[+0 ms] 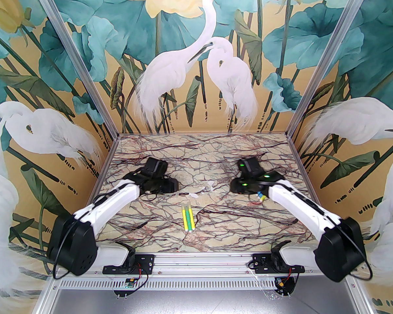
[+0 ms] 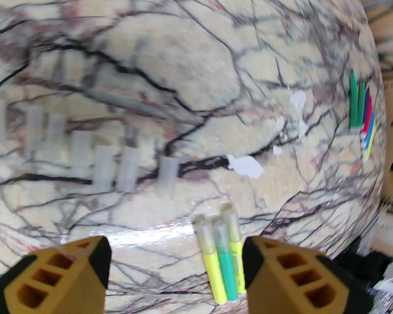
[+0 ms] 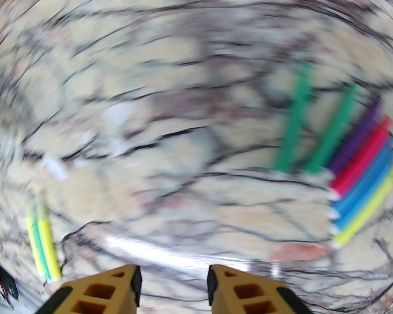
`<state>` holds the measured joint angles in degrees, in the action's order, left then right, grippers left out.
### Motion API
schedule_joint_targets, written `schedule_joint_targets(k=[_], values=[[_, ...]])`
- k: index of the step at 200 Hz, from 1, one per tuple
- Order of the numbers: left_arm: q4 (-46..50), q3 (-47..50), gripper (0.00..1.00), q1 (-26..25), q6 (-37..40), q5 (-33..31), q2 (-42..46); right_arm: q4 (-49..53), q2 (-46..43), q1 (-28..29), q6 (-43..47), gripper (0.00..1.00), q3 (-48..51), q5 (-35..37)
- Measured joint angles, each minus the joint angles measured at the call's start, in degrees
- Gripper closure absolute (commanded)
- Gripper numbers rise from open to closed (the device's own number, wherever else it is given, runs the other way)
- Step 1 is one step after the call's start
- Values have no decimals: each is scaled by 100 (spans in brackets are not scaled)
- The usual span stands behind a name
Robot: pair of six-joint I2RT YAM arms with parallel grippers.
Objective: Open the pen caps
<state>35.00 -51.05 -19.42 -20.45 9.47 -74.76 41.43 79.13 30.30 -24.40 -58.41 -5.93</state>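
**Jaws:** left gripper (image 2: 175, 257) spread wide and empty. Right gripper (image 3: 174, 278) parted less, also empty. Both hover low over the table (image 1: 216, 162).

**Pen caps** (image 2: 127, 170)**:** seven loose in a rough row mid-table, beyond the capped pens. They are probably dropped there to stay apart from the barrels.

**Uncapped pens** (image 3: 360, 162)**:** seven fanned side by side at the right, beneath the right arm. This looks like a finished pile.

**Capped pens** (image 2: 226, 263)**:** three lie together near centre, caps on, within reach of both arms. Likely next.
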Motion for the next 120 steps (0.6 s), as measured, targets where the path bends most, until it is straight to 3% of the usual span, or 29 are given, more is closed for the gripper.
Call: schedule_joint_targets(k=[59, 120], values=[[-254, 533, 23, 413, -208, 13, 664, -90, 1458, 1364, 2, 59, -973, -9], [-326, 721, 21, 507, -317, 11, 922, -254, 2367, 1919, -125, 61, -1453, -118]])
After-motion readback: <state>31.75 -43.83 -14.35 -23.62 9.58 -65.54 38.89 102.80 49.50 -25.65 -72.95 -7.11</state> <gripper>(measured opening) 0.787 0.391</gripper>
